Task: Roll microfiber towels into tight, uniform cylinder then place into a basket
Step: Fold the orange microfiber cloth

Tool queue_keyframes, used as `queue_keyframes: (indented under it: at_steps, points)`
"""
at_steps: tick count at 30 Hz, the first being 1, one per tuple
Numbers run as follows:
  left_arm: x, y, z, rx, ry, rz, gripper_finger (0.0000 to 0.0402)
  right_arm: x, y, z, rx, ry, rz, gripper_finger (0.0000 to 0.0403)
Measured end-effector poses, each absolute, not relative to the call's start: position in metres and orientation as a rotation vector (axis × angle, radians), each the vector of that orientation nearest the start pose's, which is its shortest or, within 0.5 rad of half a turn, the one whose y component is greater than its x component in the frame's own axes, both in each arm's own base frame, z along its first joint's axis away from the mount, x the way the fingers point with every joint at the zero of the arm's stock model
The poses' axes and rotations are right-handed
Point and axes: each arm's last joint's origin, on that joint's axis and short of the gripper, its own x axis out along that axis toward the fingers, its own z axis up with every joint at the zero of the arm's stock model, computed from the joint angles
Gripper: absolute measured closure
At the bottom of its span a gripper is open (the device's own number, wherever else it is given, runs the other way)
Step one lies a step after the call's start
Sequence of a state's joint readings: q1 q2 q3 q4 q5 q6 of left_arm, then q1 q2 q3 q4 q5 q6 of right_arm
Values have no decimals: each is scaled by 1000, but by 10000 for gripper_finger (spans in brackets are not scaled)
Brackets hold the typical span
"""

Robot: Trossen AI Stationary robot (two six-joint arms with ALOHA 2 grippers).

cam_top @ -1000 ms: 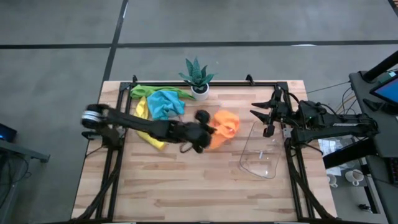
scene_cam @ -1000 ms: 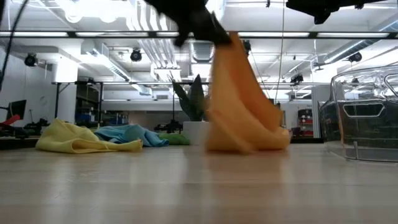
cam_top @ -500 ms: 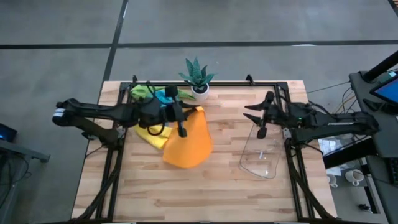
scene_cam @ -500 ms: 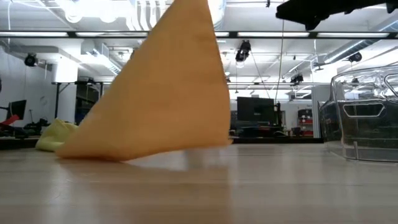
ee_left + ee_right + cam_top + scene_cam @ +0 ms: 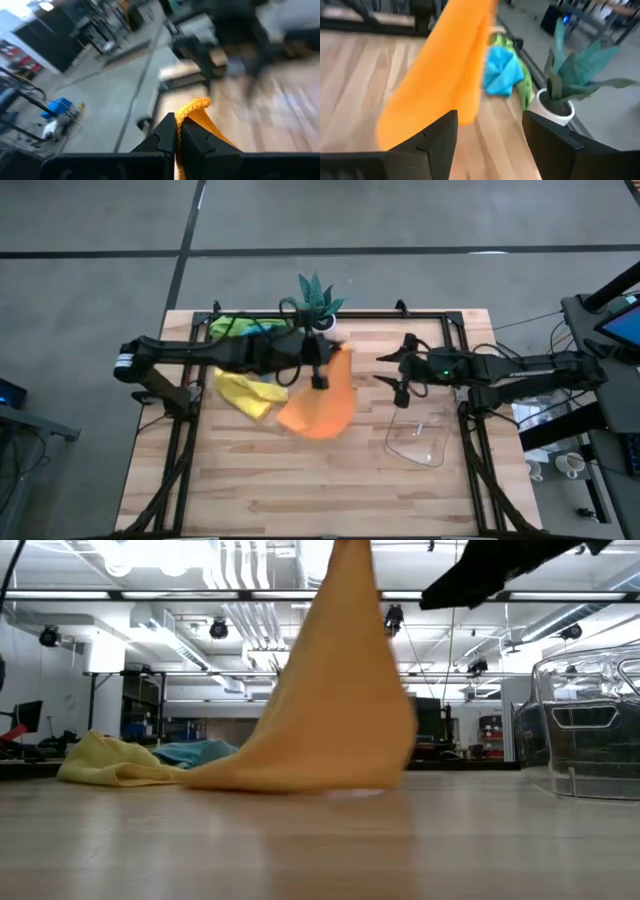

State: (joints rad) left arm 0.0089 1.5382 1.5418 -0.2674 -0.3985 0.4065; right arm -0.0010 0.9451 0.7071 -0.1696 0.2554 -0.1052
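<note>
My left gripper (image 5: pixel 320 377) is raised over the middle of the table, shut on the orange towel (image 5: pixel 322 408), which hangs below it with its lower edge (image 5: pixel 300 782) on the tabletop. My right gripper (image 5: pixel 390 372) stands open just right of the towel, touching nothing, its fingers (image 5: pixel 439 137) facing the cloth. The yellow towel (image 5: pixel 245 392), blue towel (image 5: pixel 502 70) and green towel (image 5: pixel 225 328) lie heaped at the far left. The clear basket (image 5: pixel 420 435) stands at the right. My left gripper pinches a corner of the orange towel (image 5: pixel 192 107) between its two shut fingers; a small tip of cloth sticks out past them. The fingers come nearly level from the table's left. The towel hangs spread below, its lower edge trailing on the table.
A spiky green plant in a white pot (image 5: pixel 318 302) stands at the far edge, close behind my left arm. Bare wood lies across the near half of the table (image 5: pixel 300 490). The basket's near wall (image 5: pixel 590 730) stands at the right.
My left gripper has risen with the orange towel and swung first toward the left edge, then back toward the middle. The towel, bunched on the table before, has been drawn up and spread out, only its lower edge staying down. My right gripper has moved leftward toward the towel.
</note>
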Motion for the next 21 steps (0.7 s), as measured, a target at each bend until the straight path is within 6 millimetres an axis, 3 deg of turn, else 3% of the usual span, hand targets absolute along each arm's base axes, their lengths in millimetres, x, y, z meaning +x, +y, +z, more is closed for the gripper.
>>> queue_keyframes:
  at_steps: [4, 8, 21]
  points:
    - [346, 16, 430, 448, 332, 355, 401, 220, -8, 270, -182, 586, -217, 181]
    - [337, 16, 441, 452, 363, 347, 401, 230, -9, 259, -246, 693, -193, 181]
    - [319, 14, 417, 482, 663, 310, 401, 233, -30, 259, -310, 742, -254, 181]
